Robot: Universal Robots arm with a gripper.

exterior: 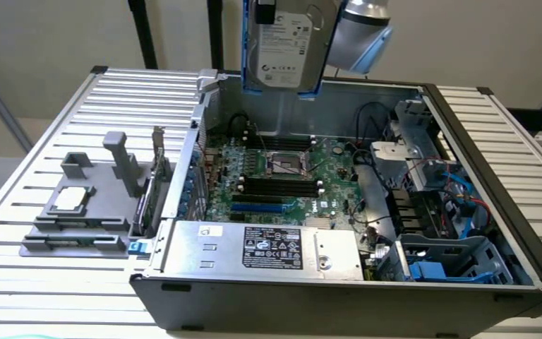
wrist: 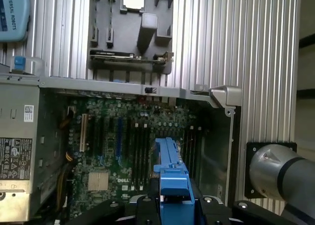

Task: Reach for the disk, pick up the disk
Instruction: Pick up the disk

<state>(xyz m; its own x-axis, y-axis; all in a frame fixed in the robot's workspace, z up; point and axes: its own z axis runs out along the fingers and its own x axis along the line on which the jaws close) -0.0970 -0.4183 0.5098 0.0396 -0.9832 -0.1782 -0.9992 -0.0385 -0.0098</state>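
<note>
**Disk lifted above the open computer case**

Desk (exterior: 45,127) of ribbed aluminium slats, spanning the scene. On it, lying on its side with the cover off, a dark computer case (exterior: 346,296); green motherboard (exterior: 281,176) exposed inside, processor socket near its middle. Along the near wall of the case, a silver power-supply box (exterior: 262,248) with a black-and-white label. At the exterior view's right inside the case, a drive cage (exterior: 459,258) with blue plastic parts and a tangle of cables. On the desk at the exterior view's left, just beside the case, a grey fixture (exterior: 82,205) carrying a small square silver processor chip (exterior: 71,200).

Raised well clear of the motherboard, over the far wall of the case: the disk (exterior: 285,42), hanging upright, label facing the exterior camera, blue carrier framing its edges. End effector (wrist: 170,200) closed part-way on the disk's blue carrier (seen edge-on from the wrist camera, black fingers (wrist: 142,205) either side of it).
</note>
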